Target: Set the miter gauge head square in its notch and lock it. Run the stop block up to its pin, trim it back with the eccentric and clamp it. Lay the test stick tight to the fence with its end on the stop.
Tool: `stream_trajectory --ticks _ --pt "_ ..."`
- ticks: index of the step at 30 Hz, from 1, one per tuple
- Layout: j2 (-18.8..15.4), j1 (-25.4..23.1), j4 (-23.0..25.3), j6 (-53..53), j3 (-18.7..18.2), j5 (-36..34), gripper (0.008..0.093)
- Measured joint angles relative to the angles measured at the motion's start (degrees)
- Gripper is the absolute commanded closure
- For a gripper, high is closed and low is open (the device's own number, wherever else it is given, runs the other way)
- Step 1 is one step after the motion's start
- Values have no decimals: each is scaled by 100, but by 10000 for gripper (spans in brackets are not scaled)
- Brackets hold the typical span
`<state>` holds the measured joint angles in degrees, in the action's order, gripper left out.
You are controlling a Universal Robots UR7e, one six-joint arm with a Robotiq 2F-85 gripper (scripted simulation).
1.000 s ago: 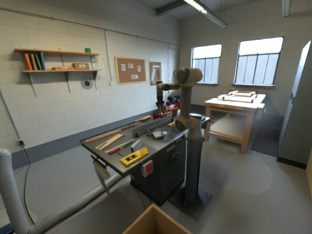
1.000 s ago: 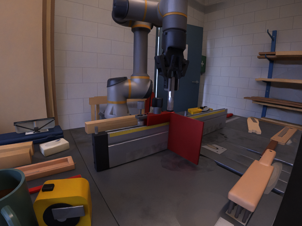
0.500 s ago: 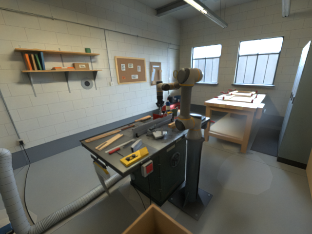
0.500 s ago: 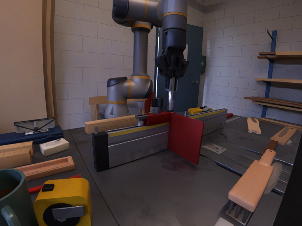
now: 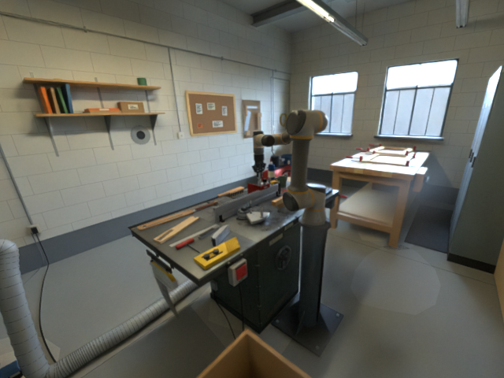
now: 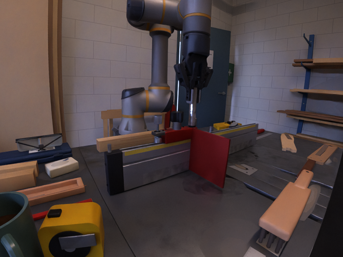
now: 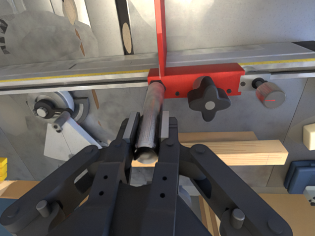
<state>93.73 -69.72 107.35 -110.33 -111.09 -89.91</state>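
On the saw table the long aluminium fence (image 6: 155,157) (image 7: 76,76) of the miter gauge carries the red stop block (image 6: 180,134) (image 7: 195,78), whose red flag (image 6: 209,156) hangs down the fence face. A tall steel post (image 6: 191,115) (image 7: 150,117) rises from the block's end, and my gripper (image 6: 193,95) (image 7: 148,127) (image 5: 259,171) is clamped on that post from above. Beside it sit the black star knob (image 7: 208,99) (image 6: 176,116) and a small knurled eccentric knob (image 7: 269,95) (image 6: 157,120). The test stick (image 7: 228,151) (image 6: 124,140) lies behind the fence. The miter gauge head (image 7: 56,112) with its lock lever sits behind the fence too.
Behind the fence stand the arm's base (image 6: 144,110) and a wooden workbench. A tape measure (image 6: 70,229), mug, wooden blocks and blue case crowd the near left. A push block (image 6: 288,205) and push sticks lie to the right, near the blade insert (image 6: 243,169).
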Motion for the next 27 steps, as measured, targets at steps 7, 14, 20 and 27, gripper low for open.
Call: stream_trajectory --ticks 7,14,20,27 --pt "-11 127 1 -128 11 0 934" --pt "-34 308 2 -308 32 0 934" --pt "-64 488 3 -487 60 -1 934" --pt "-109 699 6 -698 103 -1 934"
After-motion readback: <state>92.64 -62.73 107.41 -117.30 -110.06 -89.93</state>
